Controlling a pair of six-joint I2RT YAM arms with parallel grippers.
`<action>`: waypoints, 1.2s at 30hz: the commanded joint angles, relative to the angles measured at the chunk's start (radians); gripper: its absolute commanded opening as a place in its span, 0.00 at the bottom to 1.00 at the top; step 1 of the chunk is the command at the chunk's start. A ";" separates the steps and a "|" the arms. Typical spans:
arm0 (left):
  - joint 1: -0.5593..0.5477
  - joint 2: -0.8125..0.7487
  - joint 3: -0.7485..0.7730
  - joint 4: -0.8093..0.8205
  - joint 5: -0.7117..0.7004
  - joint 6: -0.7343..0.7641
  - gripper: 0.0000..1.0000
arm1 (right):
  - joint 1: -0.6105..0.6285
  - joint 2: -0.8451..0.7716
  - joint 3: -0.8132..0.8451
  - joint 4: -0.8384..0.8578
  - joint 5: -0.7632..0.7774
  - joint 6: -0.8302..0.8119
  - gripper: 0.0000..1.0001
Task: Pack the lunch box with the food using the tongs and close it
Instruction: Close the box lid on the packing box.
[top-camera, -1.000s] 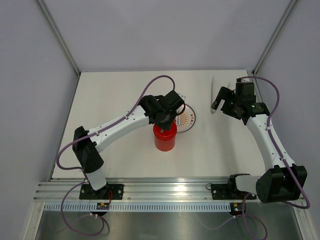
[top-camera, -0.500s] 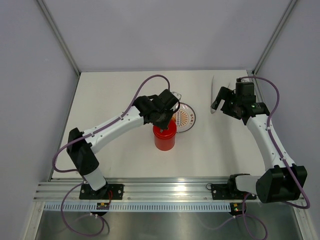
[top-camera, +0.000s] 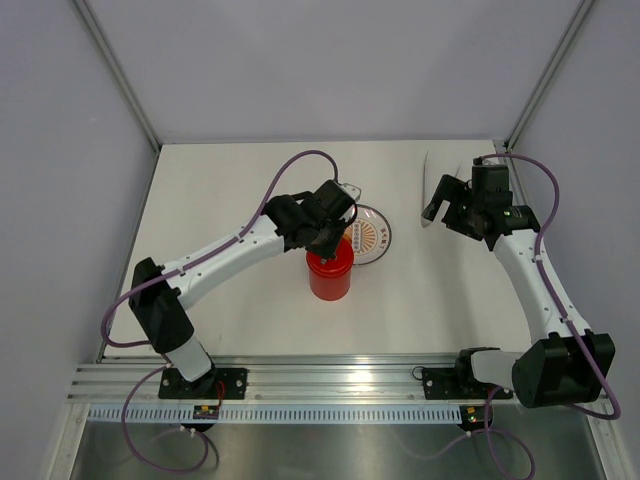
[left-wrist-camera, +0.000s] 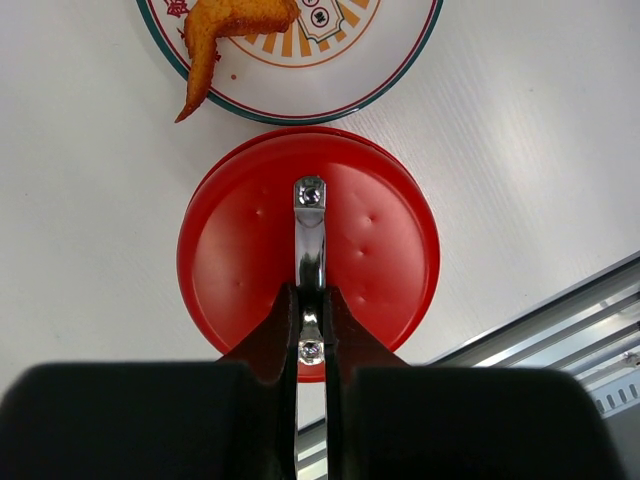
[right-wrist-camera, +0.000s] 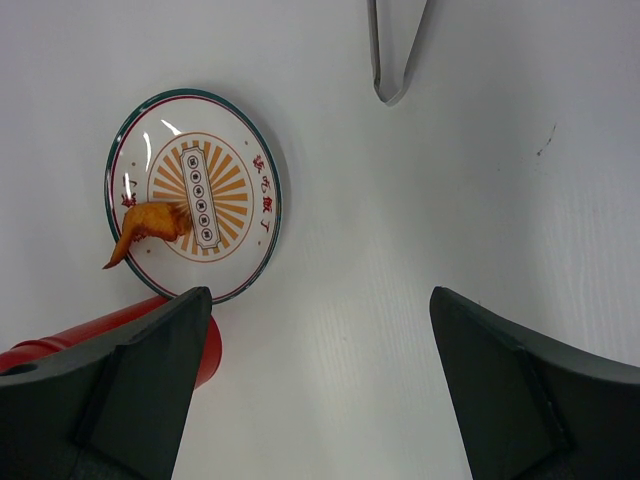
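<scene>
The red lunch box (top-camera: 329, 278) stands in front of the white plate (top-camera: 374, 236). Its round red lid (left-wrist-camera: 370, 250) covers the tub's top. My left gripper (left-wrist-camera: 311, 305) is straight above it, shut on the lid's slim metal handle (left-wrist-camera: 310, 225). One orange-brown fried piece of food (left-wrist-camera: 235, 22) lies on the plate (left-wrist-camera: 405, 62); the right wrist view shows the same piece (right-wrist-camera: 150, 224). The grey tongs (top-camera: 427, 185) lie on the table at the back right, their tip (right-wrist-camera: 393, 60) ahead of my open, empty right gripper (right-wrist-camera: 320, 297).
The table's back wall and side posts frame the white surface. A metal rail (top-camera: 330, 375) runs along the near edge, at the lower right of the left wrist view. From the right wrist the plate (right-wrist-camera: 262, 215) and part of the red tub (right-wrist-camera: 60, 345) show at the left.
The left arm's elbow and forearm have swung to the left, and the wrist has turned slightly over the lunch box. The right arm and the tongs have stayed put.
</scene>
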 joint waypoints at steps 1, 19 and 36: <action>0.007 0.040 -0.034 -0.047 -0.013 -0.018 0.04 | -0.001 -0.034 0.027 -0.005 -0.026 0.003 0.98; 0.004 0.018 0.046 -0.071 -0.024 -0.004 0.43 | -0.001 -0.058 0.060 -0.032 -0.043 0.005 0.98; 0.022 -0.132 0.131 -0.119 0.016 0.005 0.20 | 0.274 0.037 0.198 -0.063 0.080 0.020 0.74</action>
